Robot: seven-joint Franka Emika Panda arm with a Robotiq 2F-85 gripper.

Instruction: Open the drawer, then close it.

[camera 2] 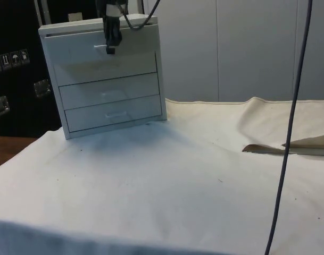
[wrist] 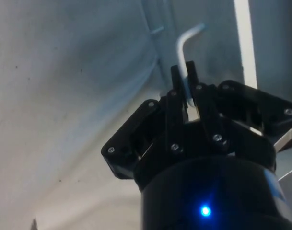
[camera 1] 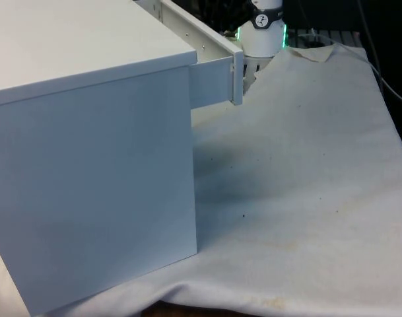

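At the upper left of the side view a white chest of drawers [camera 2: 106, 79] stands on the white cloth [camera 2: 167, 180], its top drawer [camera 2: 100, 48] pulled out slightly, with dark cabinets at the far left and pale panels behind. The gripper [camera 2: 110, 49] is clamped on the top drawer's handle [wrist: 186, 52], both fingers [wrist: 177, 79] pinching the bar. Right of the chest the cloth lies rumpled, crossed by a hanging cable [camera 2: 289, 127].
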